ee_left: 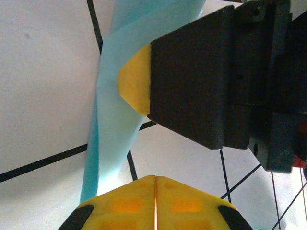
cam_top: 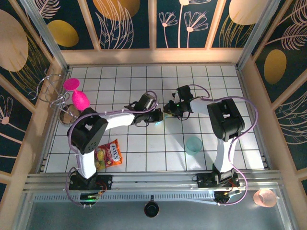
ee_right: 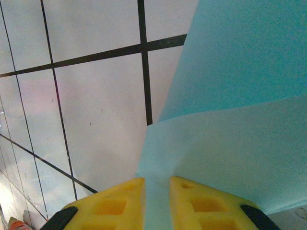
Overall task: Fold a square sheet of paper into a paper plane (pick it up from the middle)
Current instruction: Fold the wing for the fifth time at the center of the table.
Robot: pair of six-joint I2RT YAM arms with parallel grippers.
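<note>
The square sheet of paper [ee_right: 230,120] is light blue and folded, with one layer lapping over another. My right gripper [ee_right: 157,203] is part open at its near edge, the paper filling the gap between the yellow fingers. In the left wrist view the paper [ee_left: 115,115] stands as a narrow, twisted strip over the tiles. There the right gripper's yellow fingertip [ee_left: 135,79] presses against it. My left gripper [ee_left: 156,201] is shut, pads together, and the strip runs past its left finger. From above, the left gripper [cam_top: 158,116] and right gripper [cam_top: 169,109] meet mid-table, hiding the paper.
A translucent teal cup [cam_top: 194,144] stands near the right arm. A red snack bag [cam_top: 110,154] lies by the left arm's base. A pink goblet-shaped object and a wire rack [cam_top: 50,91] sit at the far left. The wooden walls [cam_top: 153,56] ring the tiled table.
</note>
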